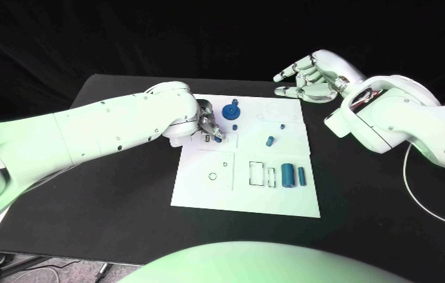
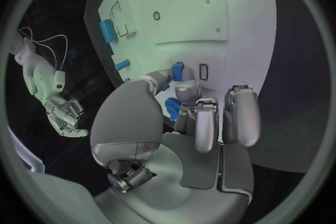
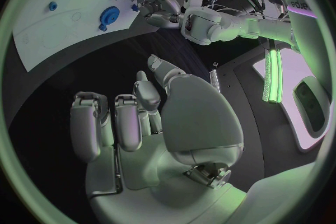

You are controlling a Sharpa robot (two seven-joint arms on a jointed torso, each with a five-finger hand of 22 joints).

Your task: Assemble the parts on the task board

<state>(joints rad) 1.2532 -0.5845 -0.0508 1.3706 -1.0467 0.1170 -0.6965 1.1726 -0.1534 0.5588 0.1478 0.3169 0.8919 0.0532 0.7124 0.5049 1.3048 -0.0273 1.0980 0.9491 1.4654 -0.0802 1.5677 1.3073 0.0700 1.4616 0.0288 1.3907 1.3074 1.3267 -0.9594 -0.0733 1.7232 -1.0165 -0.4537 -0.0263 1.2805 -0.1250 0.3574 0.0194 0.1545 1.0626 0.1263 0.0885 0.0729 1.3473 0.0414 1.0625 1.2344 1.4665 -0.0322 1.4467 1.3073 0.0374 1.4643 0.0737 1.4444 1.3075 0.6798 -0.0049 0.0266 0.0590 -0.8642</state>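
My left hand (image 1: 206, 127) is down on the task board (image 1: 245, 193), fingertips pinching a small blue part (image 1: 218, 138) at a rectangular slot near the board's left side. To seat it well, I judge I should keep the part square to the slot and press straight down without twisting. My left wrist view shows the part (image 2: 177, 71) beside an open slot (image 2: 203, 71), which is also visible from above. My right hand (image 1: 308, 77) hovers off the board's far right corner, fingers loosely apart, holding nothing.
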